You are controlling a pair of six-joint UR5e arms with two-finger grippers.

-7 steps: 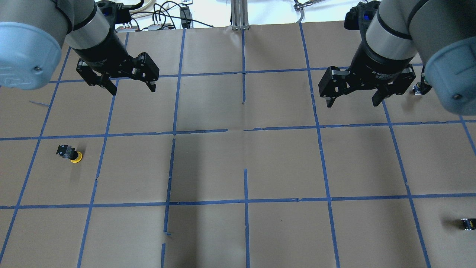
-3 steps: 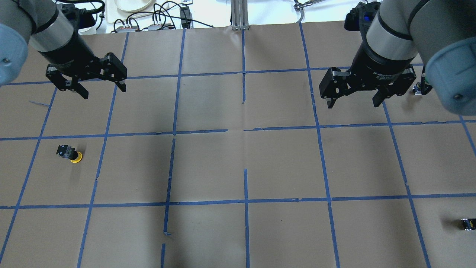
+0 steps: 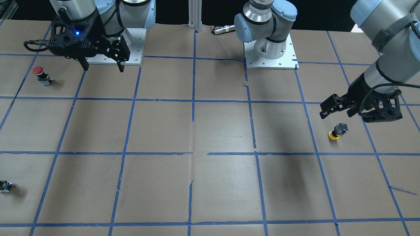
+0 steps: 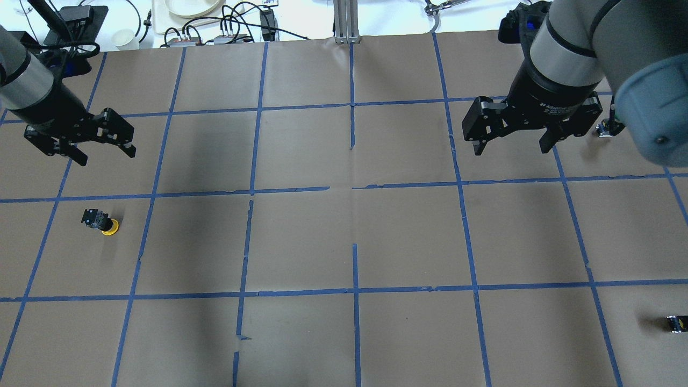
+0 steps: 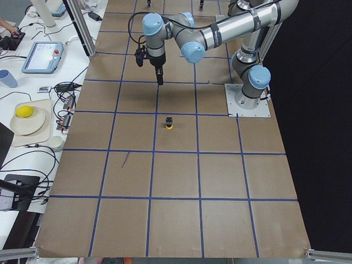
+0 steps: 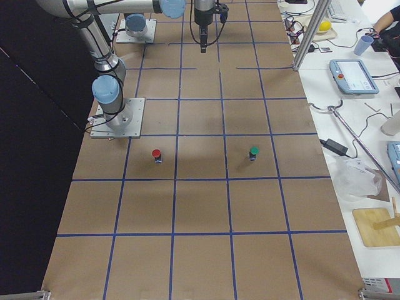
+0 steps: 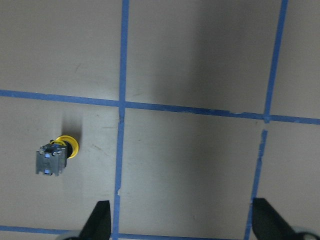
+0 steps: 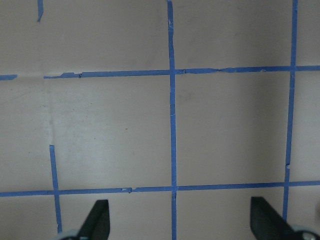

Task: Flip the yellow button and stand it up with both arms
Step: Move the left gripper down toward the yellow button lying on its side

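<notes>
The yellow button (image 4: 102, 222) lies tilted on its cap edge on the brown paper at the left; it also shows in the front view (image 3: 337, 131), the exterior left view (image 5: 169, 124) and the left wrist view (image 7: 55, 155). My left gripper (image 4: 106, 157) is open and empty, held above the table near the button; it shows in the front view (image 3: 347, 113) and the left wrist view (image 7: 181, 221). My right gripper (image 4: 510, 150) is open and empty, far off at the right, also in the front view (image 3: 103, 68) and the right wrist view (image 8: 181, 221).
A green-capped button (image 3: 39, 73) stands upright near the right arm, half hidden in the overhead view (image 4: 604, 129). A small dark, red-capped button (image 6: 252, 152) sits at the overhead view's right edge (image 4: 676, 323). Blue tape lines grid the paper. Cables and a screen lie beyond the far edge.
My left gripper has swung left and lower, ending near the yellow button. It stays open. The right gripper and the button have not moved.
</notes>
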